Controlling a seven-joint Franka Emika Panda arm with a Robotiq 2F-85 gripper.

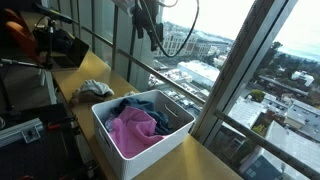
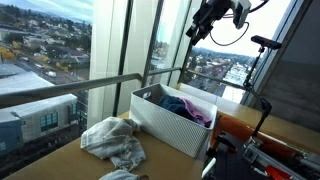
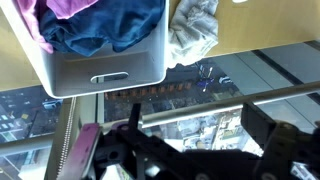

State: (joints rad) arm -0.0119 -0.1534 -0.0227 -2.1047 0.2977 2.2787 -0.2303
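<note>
A white basket [image 1: 170, 138] [image 2: 160, 122] stands on the wooden table [image 1: 70, 80] beside the window. It holds a pink cloth [image 1: 133, 132] and a blue cloth [image 1: 150, 106]. A pale crumpled cloth [image 1: 93, 90] [image 2: 115, 140] lies on the table just outside the basket. My gripper [image 1: 150, 32] [image 2: 200, 27] hangs high above the basket, near the window glass. In the wrist view the gripper [image 3: 195, 140] is open, with only the railing and the city below between its fingers. That view also shows the basket [image 3: 100, 75], the blue cloth [image 3: 100, 30] and the pale cloth [image 3: 195, 30].
A metal railing [image 2: 80, 90] [image 3: 200, 100] runs along the window behind the table. Black camera gear [image 1: 55, 45] stands at the far end of the table. An orange object [image 2: 240, 130] and a tripod [image 2: 262, 45] stand close to the basket.
</note>
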